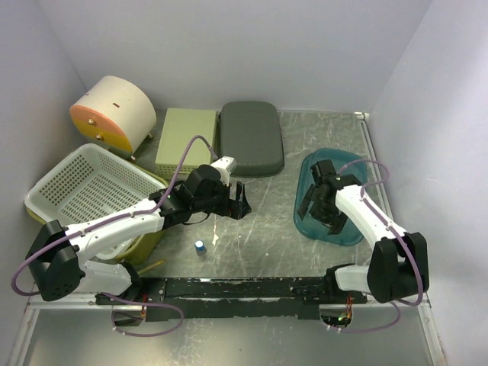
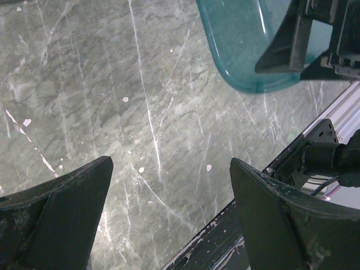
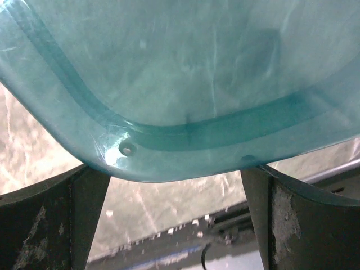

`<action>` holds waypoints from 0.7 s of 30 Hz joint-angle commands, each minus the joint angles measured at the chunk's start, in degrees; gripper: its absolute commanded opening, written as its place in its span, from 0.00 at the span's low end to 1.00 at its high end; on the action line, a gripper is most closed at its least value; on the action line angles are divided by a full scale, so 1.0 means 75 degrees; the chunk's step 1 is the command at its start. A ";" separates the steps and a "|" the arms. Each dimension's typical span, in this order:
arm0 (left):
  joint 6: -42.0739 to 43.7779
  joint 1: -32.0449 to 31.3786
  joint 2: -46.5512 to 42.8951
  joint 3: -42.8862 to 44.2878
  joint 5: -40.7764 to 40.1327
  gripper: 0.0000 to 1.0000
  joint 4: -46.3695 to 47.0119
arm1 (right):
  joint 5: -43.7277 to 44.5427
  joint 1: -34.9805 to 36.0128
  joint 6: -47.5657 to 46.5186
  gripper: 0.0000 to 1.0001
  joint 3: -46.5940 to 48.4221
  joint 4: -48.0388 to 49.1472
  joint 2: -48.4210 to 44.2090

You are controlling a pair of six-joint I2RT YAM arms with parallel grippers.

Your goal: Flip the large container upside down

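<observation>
We note white shells and black joints on the left arm (image 1: 114, 225) and right arm (image 1: 364, 212), each with a lilac cable (image 1: 181, 158). Left gripper (image 2: 170, 169) and right gripper (image 3: 169, 174): black, scuffed wedges.

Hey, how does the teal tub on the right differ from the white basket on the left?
The teal tub is translucent with smooth walls; the white basket is opaque with lattice holes. The teal tub has the open right gripper over it; the white basket has no gripper at it and sits on a yellowish bin. Both are rounded rectangular bins.

Translucent teal container (image 3: 185, 73) on grey, white-veined marbled table (image 2: 112, 101).
</observation>
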 commanded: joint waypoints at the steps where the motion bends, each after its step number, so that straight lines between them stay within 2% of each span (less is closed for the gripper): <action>1: 0.0103 0.0014 0.0027 0.0157 0.0222 0.96 0.0201 | 0.1919 0.0034 -0.0465 1.00 0.0265 0.1134 0.0309; 4: 0.0062 0.0005 0.0077 0.0150 0.0319 0.96 0.0237 | 0.2273 -0.0068 -0.0638 1.00 0.0284 0.1731 0.0664; 7: 0.0106 0.0004 0.0062 0.0371 0.0452 0.96 0.0039 | 0.1777 -0.0123 -0.1467 1.00 0.0438 0.2684 0.1142; 12: 0.0363 -0.0124 -0.0186 0.1569 0.0318 0.96 -0.1113 | 0.1676 -0.0139 -0.2379 1.00 0.0988 0.3836 0.1700; 17: 0.0218 -0.0138 -0.0557 0.2242 -0.0935 0.95 -0.2317 | 0.2013 -0.0397 -0.2902 1.00 0.2024 0.4449 0.2800; 21: -0.0306 -0.0127 -0.0807 0.2300 -0.2148 0.91 -0.3246 | 0.1991 -0.0678 -0.3250 1.00 0.2798 0.4711 0.3685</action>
